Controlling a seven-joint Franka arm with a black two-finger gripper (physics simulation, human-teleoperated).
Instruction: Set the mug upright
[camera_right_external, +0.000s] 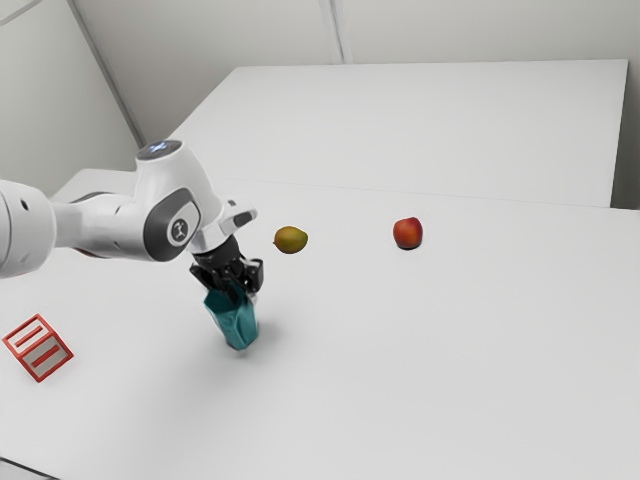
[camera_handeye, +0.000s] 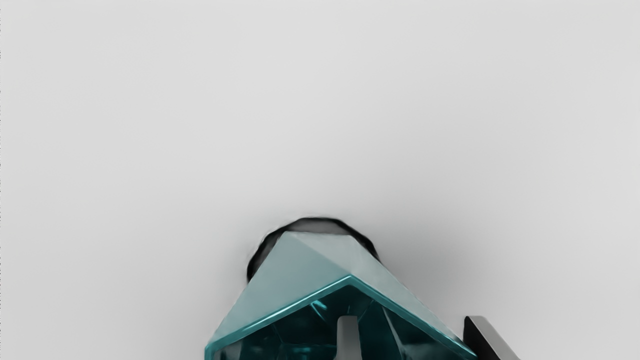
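Claw (camera_right_external: 238, 291) points downward, one finger (camera_handeye: 348, 337) inside the teal mug (camera_right_external: 237, 325).

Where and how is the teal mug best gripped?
I'd pinch one side wall of the mug at the rim, inside to outside, coming from above: its wide mouth opens upward, and the exposed edge looks thin.

Looks like a robotics lab, going by the white Franka arm (camera_right_external: 168, 182) over a wide white table (camera_right_external: 450, 330), with plain pale walls (camera_right_external: 480, 30) behind the table.
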